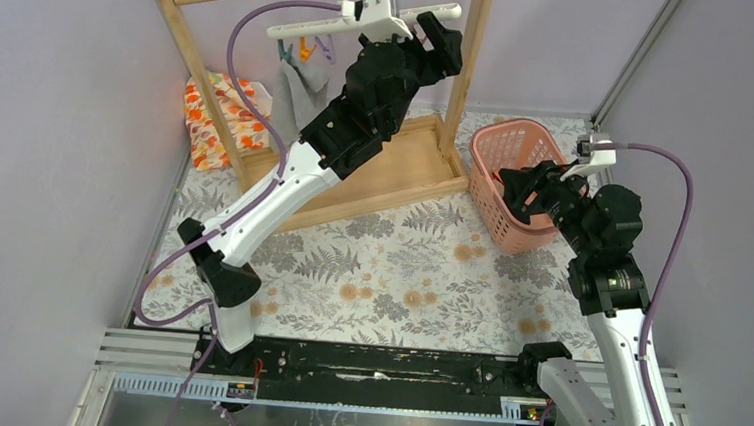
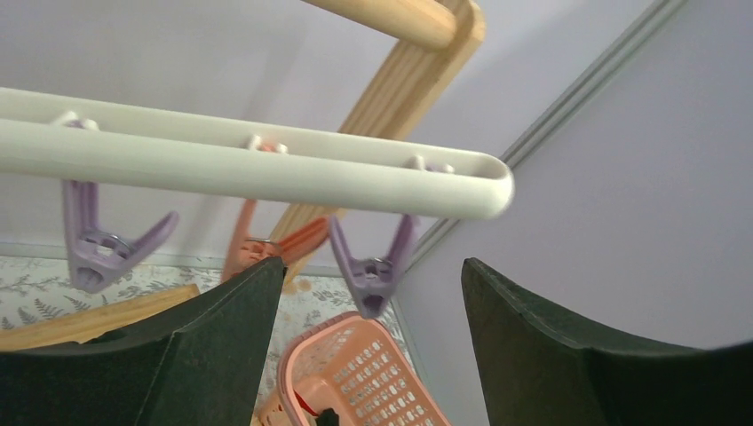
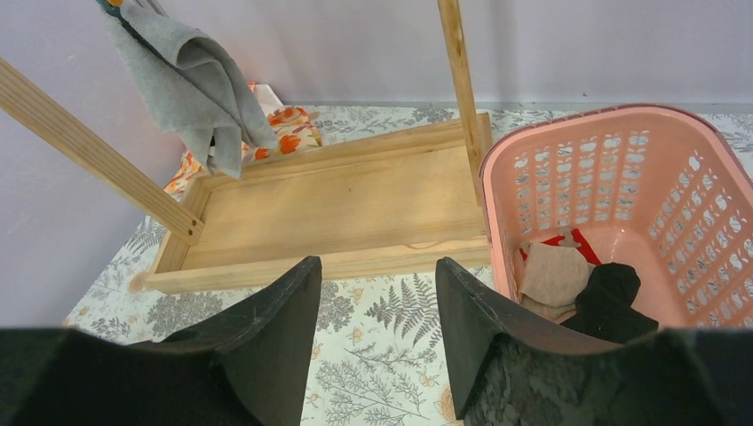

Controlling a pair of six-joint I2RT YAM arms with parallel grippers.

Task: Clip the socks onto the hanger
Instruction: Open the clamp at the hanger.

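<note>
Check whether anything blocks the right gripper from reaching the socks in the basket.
Nothing covers them: the beige sock and black sock lie exposed in the open-topped pink basket. Only its wall stands between them and the open right gripper, so an approach from above looks clear.

Pink basket (image 3: 568, 177) — beige sock (image 3: 555, 273), black sock (image 3: 611, 297); white hanger (image 2: 266, 169), purple clip (image 2: 371, 266).

I can read no text, label, brand or number in any of my three views. The hanger (image 2: 266, 173) and the basket (image 3: 568, 177) are plain plastic, and the desk (image 1: 398, 285) carries only a fern-and-flower print, no lettering.
</note>
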